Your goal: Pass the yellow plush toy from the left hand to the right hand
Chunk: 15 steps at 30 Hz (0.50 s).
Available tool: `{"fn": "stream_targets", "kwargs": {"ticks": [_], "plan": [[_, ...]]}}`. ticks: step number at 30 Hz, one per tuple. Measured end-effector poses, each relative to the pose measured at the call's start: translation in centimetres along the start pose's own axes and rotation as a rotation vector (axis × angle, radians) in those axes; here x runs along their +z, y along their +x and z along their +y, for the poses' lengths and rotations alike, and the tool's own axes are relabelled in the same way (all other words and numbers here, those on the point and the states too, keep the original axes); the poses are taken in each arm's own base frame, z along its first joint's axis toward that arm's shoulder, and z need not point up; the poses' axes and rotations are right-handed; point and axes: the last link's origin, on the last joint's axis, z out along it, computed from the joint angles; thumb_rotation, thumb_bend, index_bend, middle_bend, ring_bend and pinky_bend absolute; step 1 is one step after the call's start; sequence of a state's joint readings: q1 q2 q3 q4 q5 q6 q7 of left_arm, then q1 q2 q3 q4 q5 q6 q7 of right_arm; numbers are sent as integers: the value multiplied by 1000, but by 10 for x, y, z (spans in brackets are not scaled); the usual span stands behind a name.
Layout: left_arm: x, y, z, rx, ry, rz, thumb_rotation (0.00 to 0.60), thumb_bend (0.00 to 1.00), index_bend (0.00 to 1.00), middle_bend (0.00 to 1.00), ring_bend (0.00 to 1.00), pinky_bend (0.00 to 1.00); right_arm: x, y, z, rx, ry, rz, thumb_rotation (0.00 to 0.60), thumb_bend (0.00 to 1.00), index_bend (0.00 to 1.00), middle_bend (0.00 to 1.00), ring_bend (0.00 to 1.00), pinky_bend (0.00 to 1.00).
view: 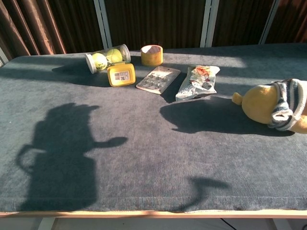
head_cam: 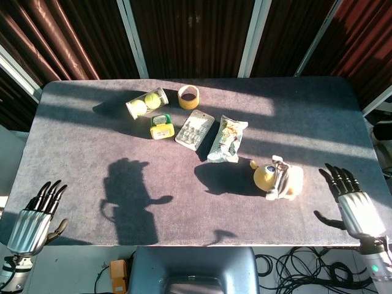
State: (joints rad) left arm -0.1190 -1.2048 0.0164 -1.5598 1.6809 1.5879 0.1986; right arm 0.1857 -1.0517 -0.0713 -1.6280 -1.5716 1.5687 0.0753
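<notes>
On the table (head_cam: 92, 128), the toy (head_cam: 277, 179) lay loose, just right of the snack bag (head_cam: 225, 139). Beyond it the right hand (head_cam: 351, 200) hung empty, fingers spread; far across, the left hand (head_cam: 35, 214) too. A clumsy regrasp might nudge the toy into the bag.

you've got a yellow plush toy (head_cam: 269, 177) in a grey-and-white striped scarf, on the dark grey bench (head_cam: 79, 147).
</notes>
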Motion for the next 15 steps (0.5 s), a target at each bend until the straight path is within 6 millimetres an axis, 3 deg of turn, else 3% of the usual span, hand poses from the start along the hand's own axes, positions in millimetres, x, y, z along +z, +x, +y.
{"fn": "stream_targets", "kwargs": {"ticks": [7, 15], "plan": [[-6, 1, 1, 41, 27, 21, 600, 281, 0, 45, 41, 338, -32, 8, 10, -51, -49, 108, 600, 110, 143, 15, 0, 79], [-10, 3, 0, 33, 38, 27, 600, 280, 0, 45, 41, 337, -35, 4, 10, -50, -47, 78, 600, 109, 167, 31, 0, 116]]}}
